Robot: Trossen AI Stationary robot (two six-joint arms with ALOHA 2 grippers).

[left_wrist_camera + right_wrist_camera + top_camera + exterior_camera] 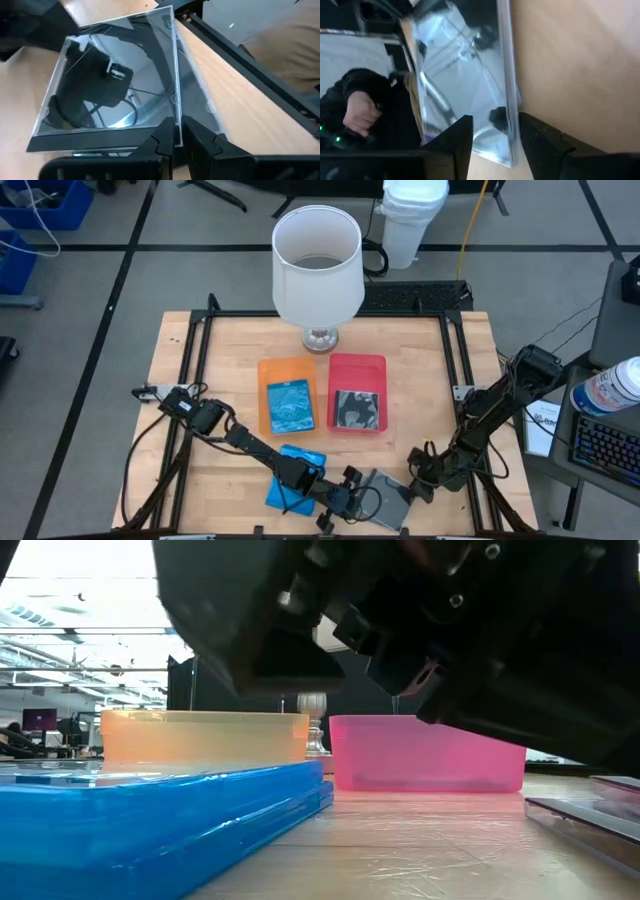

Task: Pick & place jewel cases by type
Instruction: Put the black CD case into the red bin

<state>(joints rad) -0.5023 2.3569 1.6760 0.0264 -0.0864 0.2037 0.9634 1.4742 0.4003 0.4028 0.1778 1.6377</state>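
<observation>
A clear jewel case [385, 498] lies flat on the tabletop [420, 380] near its front edge, between the two tools. The left tool [178, 142] pinches its edge, fingers pressed together on the thin lid. The right tool [492, 132] straddles the opposite edge with fingers spread. Blue jewel cases [290, 480] lie just behind the left tool.

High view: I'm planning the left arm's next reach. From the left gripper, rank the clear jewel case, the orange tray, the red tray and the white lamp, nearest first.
From the left gripper, at the table's near edge:
1. Clear jewel case, at the fingers, just right.
2. and 3. Orange tray and red tray, mid-table; too close to rank.
4. White lamp, at the far edge.
</observation>
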